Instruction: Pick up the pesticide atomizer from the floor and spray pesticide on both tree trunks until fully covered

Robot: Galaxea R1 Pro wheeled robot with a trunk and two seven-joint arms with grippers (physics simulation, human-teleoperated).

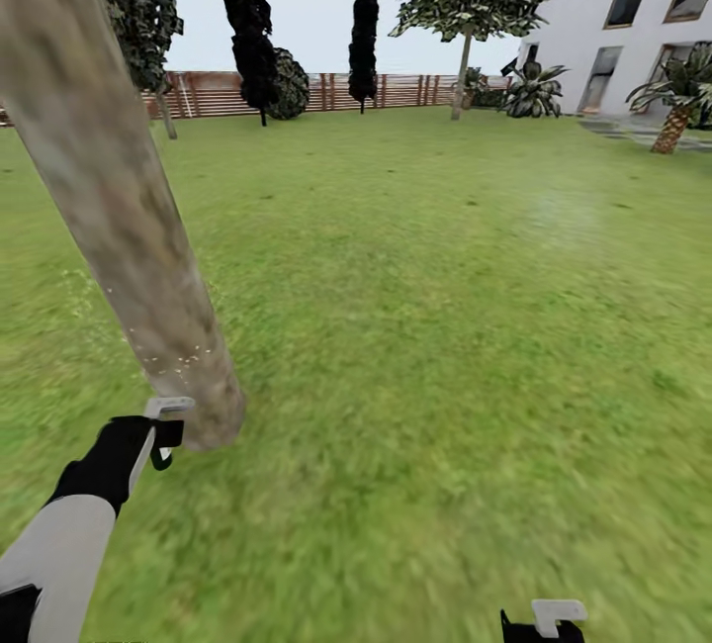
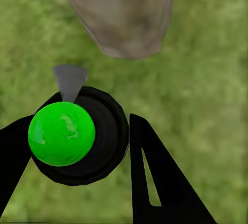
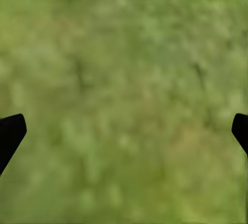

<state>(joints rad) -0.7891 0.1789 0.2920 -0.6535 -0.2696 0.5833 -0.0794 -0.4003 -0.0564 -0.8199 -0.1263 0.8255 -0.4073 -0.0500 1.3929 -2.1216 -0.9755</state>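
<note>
One pesticide atomizer (image 2: 77,136), judged light, rigid and smooth, is held around its body by the left gripper (image 1: 158,435); the right gripper (image 3: 124,131) is spread wide.

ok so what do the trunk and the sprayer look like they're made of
Tree trunk: looks like smooth matte bark, mottled grey-brown, with whitish specks low down. Pesticide atomizer in the left claw: probably plastic, since its bright green top is glossy with highlights; dark body, dull grey nozzle.
</note>
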